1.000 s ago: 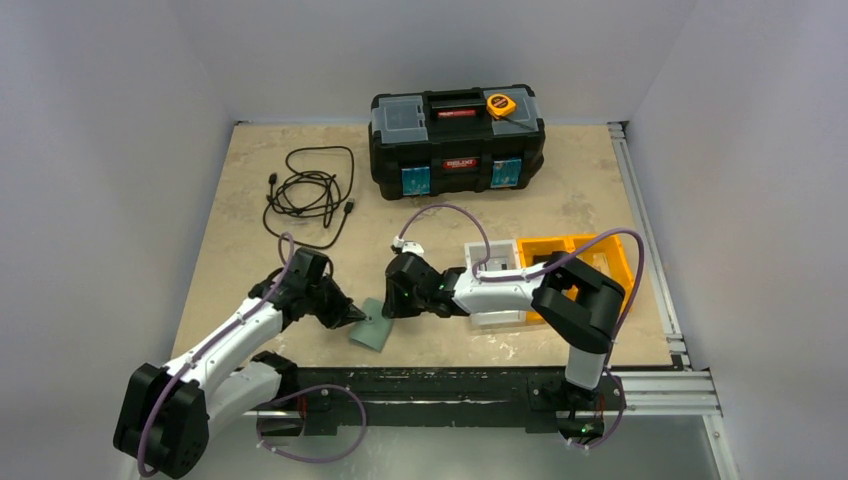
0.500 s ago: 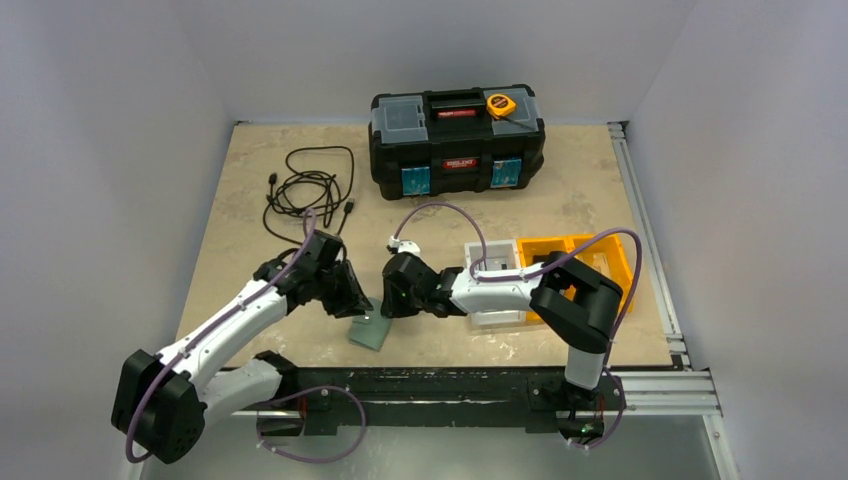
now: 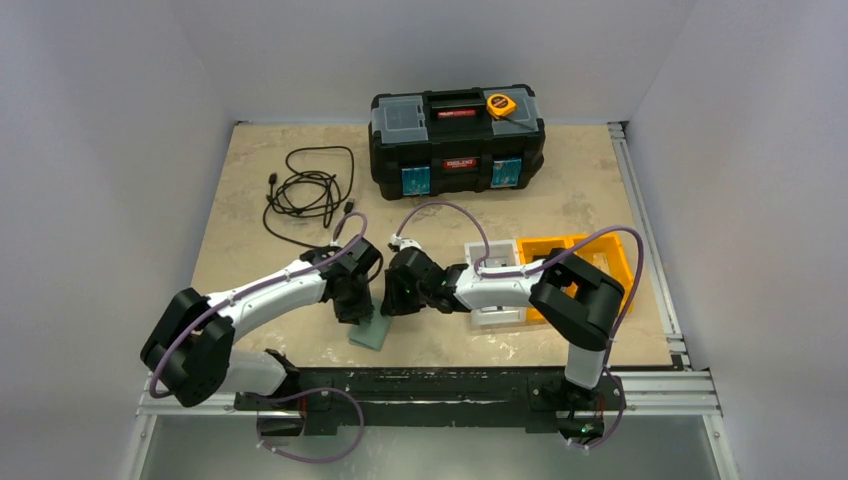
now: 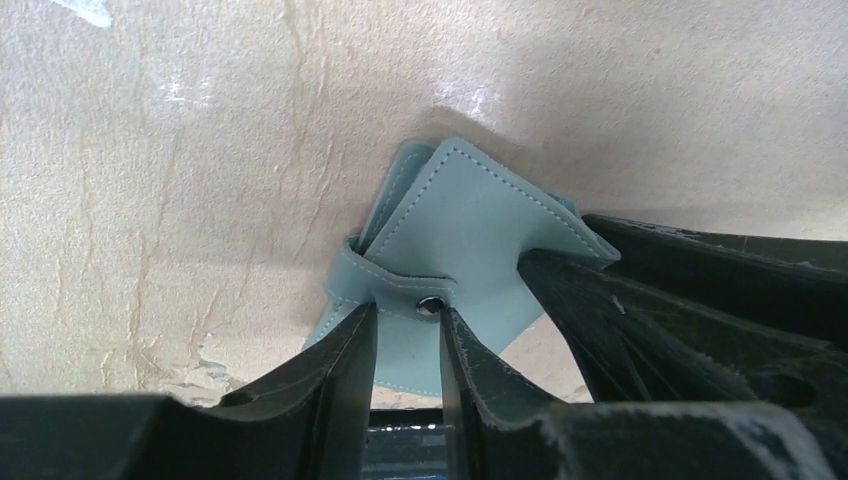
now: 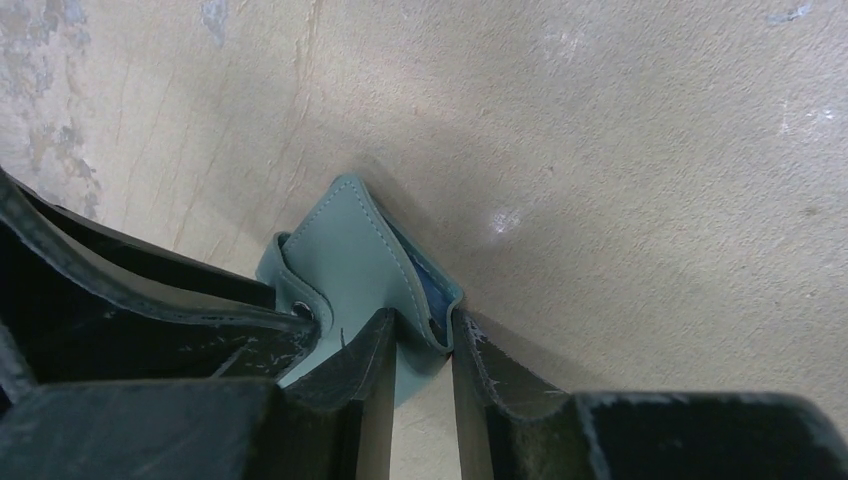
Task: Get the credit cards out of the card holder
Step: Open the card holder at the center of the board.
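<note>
At card holder (image 3: 372, 335), left end effector (image 3: 352, 314) arrived.

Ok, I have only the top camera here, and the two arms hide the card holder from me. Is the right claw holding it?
Observer: Yes. In the right wrist view, the right claw pinches the edge of one flap of the card holder.
Operator: And the left claw?
Observer: The left claw is open, with its tips at the snap tab. The tab wraps round the fold and looks fastened.
Operator: Are the credit cards visible?
Observer: None shows in either wrist view. Only a darker blue lining shows inside the gap.
</note>
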`<move>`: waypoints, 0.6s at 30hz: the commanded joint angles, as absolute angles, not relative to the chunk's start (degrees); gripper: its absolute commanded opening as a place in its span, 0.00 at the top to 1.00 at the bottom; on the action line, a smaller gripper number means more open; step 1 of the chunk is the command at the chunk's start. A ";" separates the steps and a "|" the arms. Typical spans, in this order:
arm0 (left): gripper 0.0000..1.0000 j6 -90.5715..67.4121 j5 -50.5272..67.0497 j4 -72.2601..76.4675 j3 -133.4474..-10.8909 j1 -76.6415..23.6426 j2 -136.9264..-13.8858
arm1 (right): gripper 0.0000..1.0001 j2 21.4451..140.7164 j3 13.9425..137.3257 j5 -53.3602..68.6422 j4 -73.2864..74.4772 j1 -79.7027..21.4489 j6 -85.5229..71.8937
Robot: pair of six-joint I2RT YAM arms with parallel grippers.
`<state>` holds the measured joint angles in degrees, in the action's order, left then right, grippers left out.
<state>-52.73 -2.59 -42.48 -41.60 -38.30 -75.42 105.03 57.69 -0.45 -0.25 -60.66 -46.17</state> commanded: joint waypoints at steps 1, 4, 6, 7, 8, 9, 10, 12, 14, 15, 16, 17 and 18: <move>0.70 -52.24 -6.23 -39.99 -45.33 -40.31 -78.08 | 1.00 107.39 55.72 -1.25 1.90 -60.21 -43.93; 0.68 -52.47 -7.53 -40.39 -46.35 -41.34 -78.90 | 1.00 107.57 55.64 -0.98 1.67 -60.15 -44.05; 0.68 -52.57 -7.86 -40.49 -46.51 -41.48 -79.28 | 1.00 107.63 55.43 -0.85 1.45 -60.10 -44.13; 0.68 -52.53 -8.13 -40.62 -46.54 -41.57 -79.59 | 1.00 107.66 55.33 -0.74 1.37 -60.04 -44.20; 0.68 -52.52 -8.78 -40.95 -46.66 -41.62 -80.08 | 1.00 107.67 55.25 -0.64 1.20 -59.96 -44.21; 0.67 -52.55 -9.23 -41.17 -46.75 -41.65 -80.72 | 1.00 107.69 55.16 -0.68 1.06 -59.94 -44.27; 0.66 -52.62 -9.51 -41.13 -46.71 -41.70 -81.19 | 1.00 107.67 55.05 -0.56 0.97 -59.82 -44.29; 0.65 -52.64 -9.87 -40.71 -46.59 -41.94 -81.96 | 1.00 107.69 54.79 -0.40 0.66 -59.70 -44.38; 0.65 -52.73 -10.23 -40.56 -46.95 -42.18 -83.26 | 1.00 107.59 54.63 -0.28 0.53 -59.68 -44.44; 0.65 -52.88 -10.39 -40.52 -47.23 -42.30 -84.08 | 1.00 107.59 54.49 -0.27 0.45 -59.68 -44.47; 0.65 -53.02 -10.57 -40.67 -47.63 -42.43 -85.27 | 1.00 107.54 54.49 -0.26 0.40 -59.68 -44.47; 0.66 -53.21 -10.70 -40.91 -48.11 -42.57 -86.15 | 1.00 107.49 54.49 -0.22 0.43 -59.68 -44.47; 0.67 -53.49 -10.91 -41.21 -48.50 -42.69 -86.99 | 1.00 107.49 54.49 -0.24 0.50 -59.61 -44.40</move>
